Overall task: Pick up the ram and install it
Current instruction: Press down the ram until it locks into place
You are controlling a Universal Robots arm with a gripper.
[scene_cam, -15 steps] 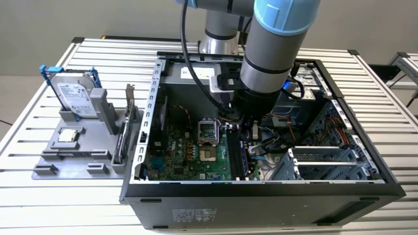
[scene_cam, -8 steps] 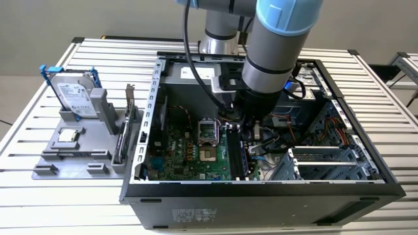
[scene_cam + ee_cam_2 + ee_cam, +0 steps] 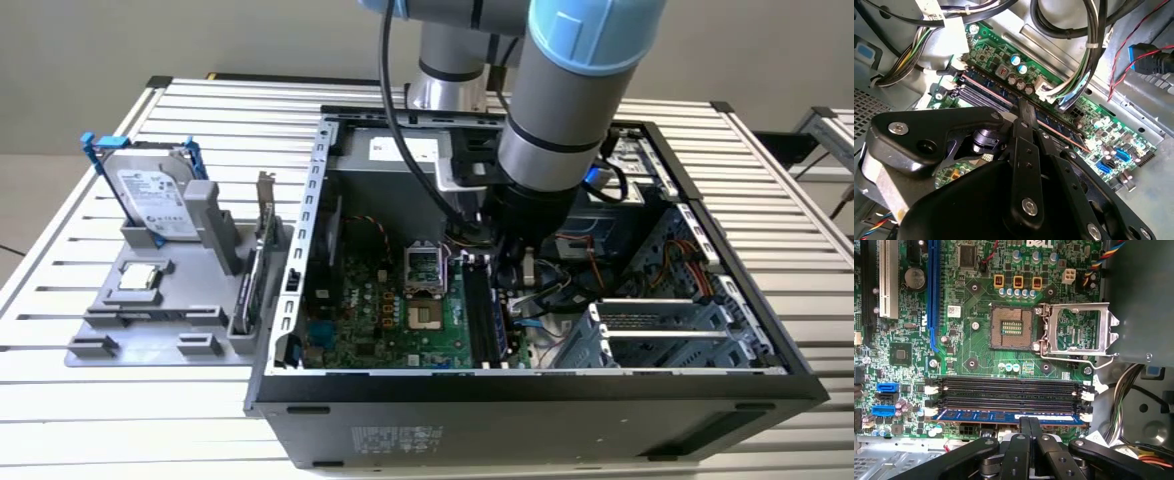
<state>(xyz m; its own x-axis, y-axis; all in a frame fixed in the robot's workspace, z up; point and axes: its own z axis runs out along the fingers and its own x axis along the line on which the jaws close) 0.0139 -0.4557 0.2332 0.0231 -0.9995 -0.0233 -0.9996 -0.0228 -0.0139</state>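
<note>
**Risk of a half-seated stick**

Found closest in, in both wrist views: the gripper [image 3: 1030, 421], its fingers [image 3: 1024, 111] pressed together with no gap, tips down on the top edge of the ram [image 3: 1004, 416] near its middle. Not pinching the board, by the look of it; bearing on it.

Located in the slot nearest the gripper: the ram, lying along the full run between the white end latches [image 3: 1085, 416]. Cannot tell whether either latch has snapped home. Judged the main hazard: pushing at one point only, which could drive one end down and leave the other proud, or bow the thin board. Could also slide off the narrow edge and strike the empty slots [image 3: 1004, 390] just beside it.

Further out: the open CPU socket [image 3: 1011, 327], exposed to any sideways slip. Beyond that, bundled cables [image 3: 1074, 85] hanging near the wrist; liable to snag as the arm shifts inside the case [image 3: 534, 385].

Well apart, out on the surface [image 3: 80, 400]: the hard drive [image 3: 154, 195] in its stand, no concern here.
</note>
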